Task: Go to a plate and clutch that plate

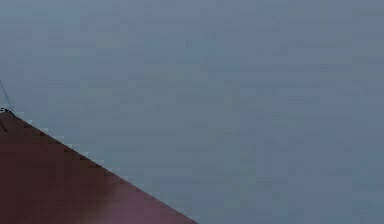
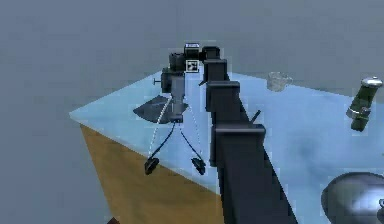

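I see my arm [image 2: 236,135] reaching across the pale blue counter [image 2: 305,130], the gripper [image 2: 175,165] near its front edge, close to a flat dark grey disc [image 2: 150,108] lying on top, and I cannot tell whether it holds anything

Forward view faces a wall [image 1: 230,90] closely; arm side view looks down over a tabletop [image 2: 300,110].

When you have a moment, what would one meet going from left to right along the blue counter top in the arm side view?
In order: dark grey flat thing, perhaps the plate → gripper → dark arm bar → small clear cup → shiny metal container near the right edge.
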